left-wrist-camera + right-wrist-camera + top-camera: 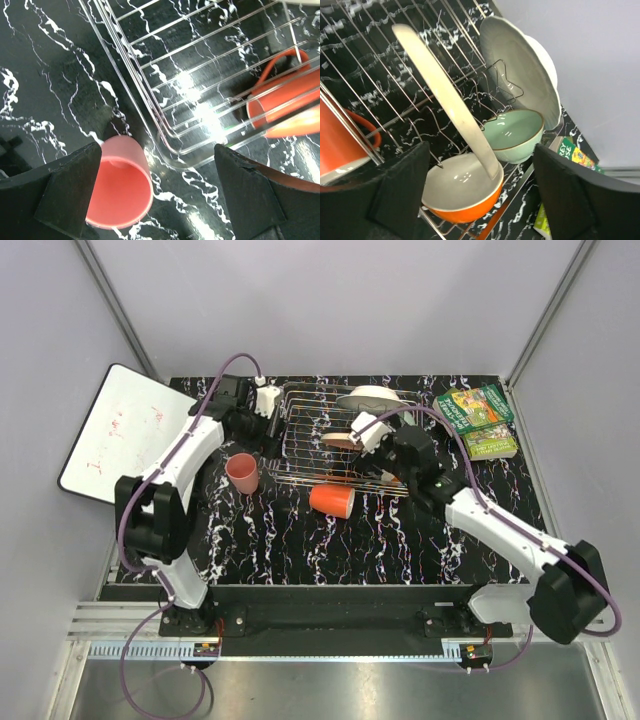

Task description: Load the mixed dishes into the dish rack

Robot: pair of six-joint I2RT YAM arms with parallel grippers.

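Currently the dish rack (300,435) sits toward the far side of the black marbled table (300,540), and four of the six dishes are inside it.

Rack contents:
- The white plate (515,65) stands on edge at the rack's far right end, leaning against the wire.
- The pale green bowl (512,131) sits just in front of that plate, open side up.
- The orange-and-white bowl (465,200) is beside the green bowl, toward the rack's near right corner.
- The pink plate (442,90) is seen edge-on. It is tilted, and its lower edge reaches down into the orange-and-white bowl. Its pattern cannot be made out from this angle.

Dishes outside the rack:
- The orange mug (332,501) lies on its side on the table, just outside the rack's near long side.
- The pink cup (242,472) is on the table just beside the rack's left end, near its near corner.

Grippers:
- The right gripper (480,147) hovers over the right half of the rack. Its jaws are spread wide, one on each side of the pink plate, with a clear gap on both sides, so nothing is gripped.
- The left gripper (157,150) hangs above the rack's left near corner, over the pink cup. Its jaws are spread fully wide and hold nothing.

Other items: two green-covered books (480,420) lie beyond the rack's right end. A whiteboard (120,430) lies well off its left end.
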